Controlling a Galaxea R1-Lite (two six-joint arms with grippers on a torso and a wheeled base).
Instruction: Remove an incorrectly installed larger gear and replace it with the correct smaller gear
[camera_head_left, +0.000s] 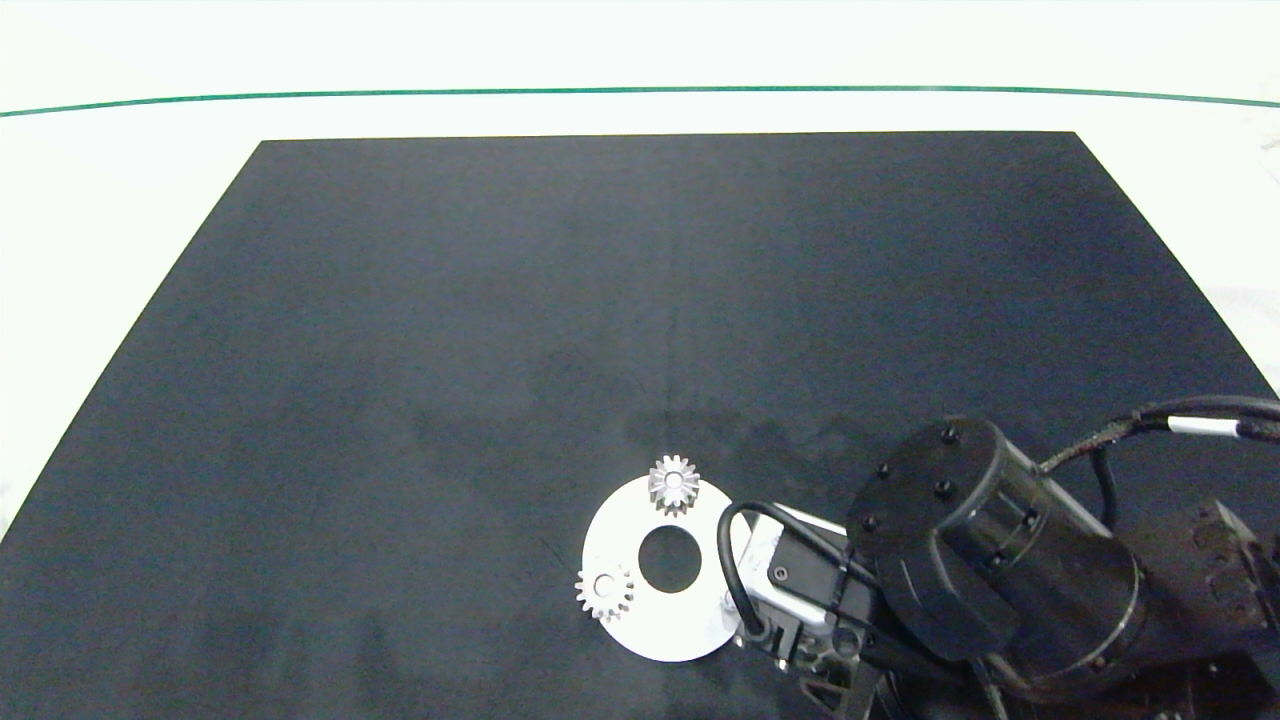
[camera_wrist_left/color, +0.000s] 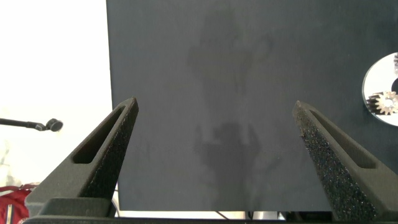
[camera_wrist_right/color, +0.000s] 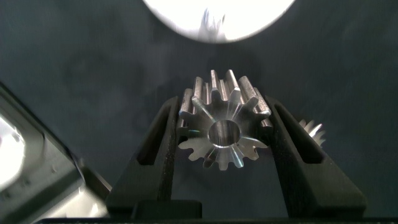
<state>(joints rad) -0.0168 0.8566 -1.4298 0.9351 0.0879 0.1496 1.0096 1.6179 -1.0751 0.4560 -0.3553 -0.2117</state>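
My right gripper (camera_wrist_right/color: 224, 102) is shut on the smaller gear (camera_wrist_right/color: 224, 130), a silver cone-faced gear with short teeth and a round centre hole, held above the dark mat. The white disc (camera_head_left: 640, 610) with a round centre hole lies just beyond it. Two small silver gears sit on the disc's rim, one at its far edge (camera_head_left: 674, 484) and one at its left edge (camera_head_left: 604, 592). The right arm (camera_head_left: 960, 550) covers the disc's right side and hides the gripper in the head view. A sliver of another pointed-tooth gear (camera_wrist_right/color: 313, 132) shows beside one finger. The larger gear cannot be made out.
The black mat (camera_head_left: 500, 350) covers most of the white table, with a green line (camera_head_left: 640, 90) beyond its far edge. My left gripper (camera_wrist_left/color: 214, 118) hangs open over bare mat near its left border, with the disc (camera_wrist_left/color: 378, 84) off to one side.
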